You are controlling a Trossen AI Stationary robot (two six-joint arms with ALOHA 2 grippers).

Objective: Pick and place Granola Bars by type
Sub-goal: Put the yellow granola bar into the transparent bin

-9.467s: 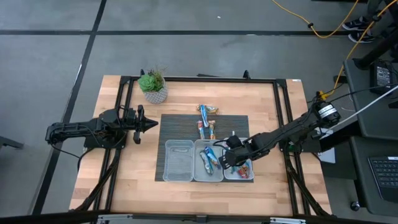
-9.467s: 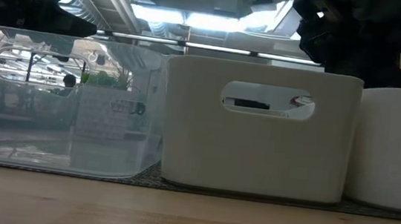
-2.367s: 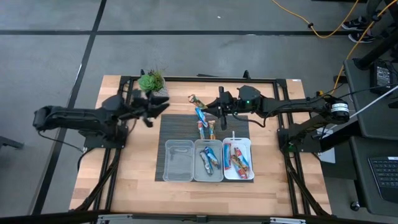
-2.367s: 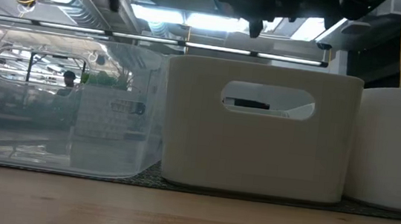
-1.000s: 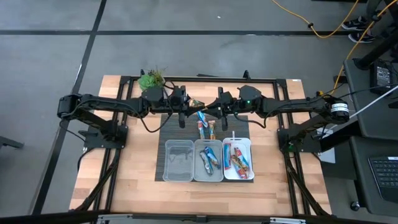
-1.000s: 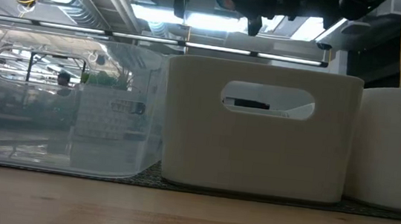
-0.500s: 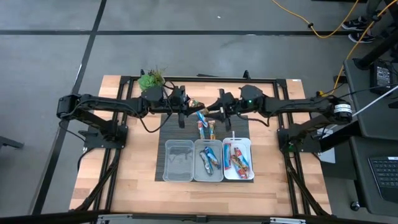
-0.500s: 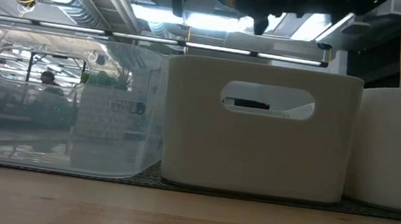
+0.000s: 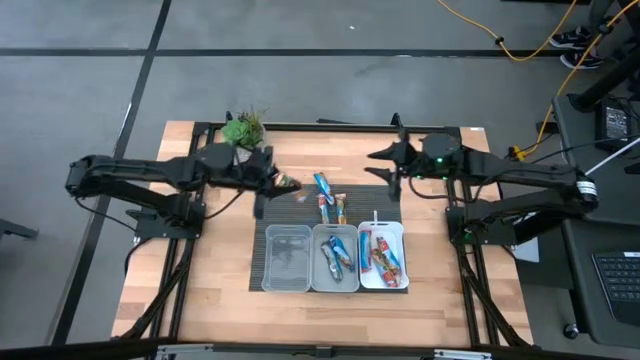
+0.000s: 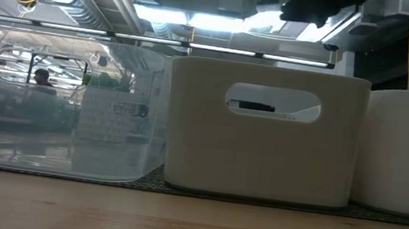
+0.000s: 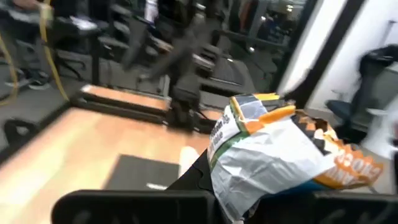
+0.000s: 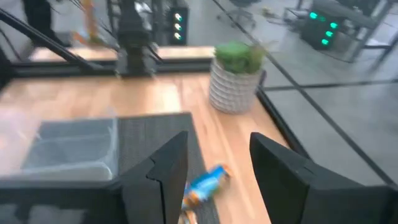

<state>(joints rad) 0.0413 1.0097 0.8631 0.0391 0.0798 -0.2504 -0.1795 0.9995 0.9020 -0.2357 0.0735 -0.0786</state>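
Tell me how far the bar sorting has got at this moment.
Partly done. The middle tray holds blue bars and the right tray holds red-orange ones, while the left tray looks empty. The left gripper is shut on a silvery-white bar, held above the mat's far left corner. Three bars lie loose on the mat. The right gripper is open near the table's far edge.

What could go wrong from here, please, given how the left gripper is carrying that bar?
The left gripper pinches the silvery-white bar by its crumpled wrapper, so it may slip out before reaching the clear tray. Lowering there, the arm could clip the tray's rim. The open right gripper waits clear.
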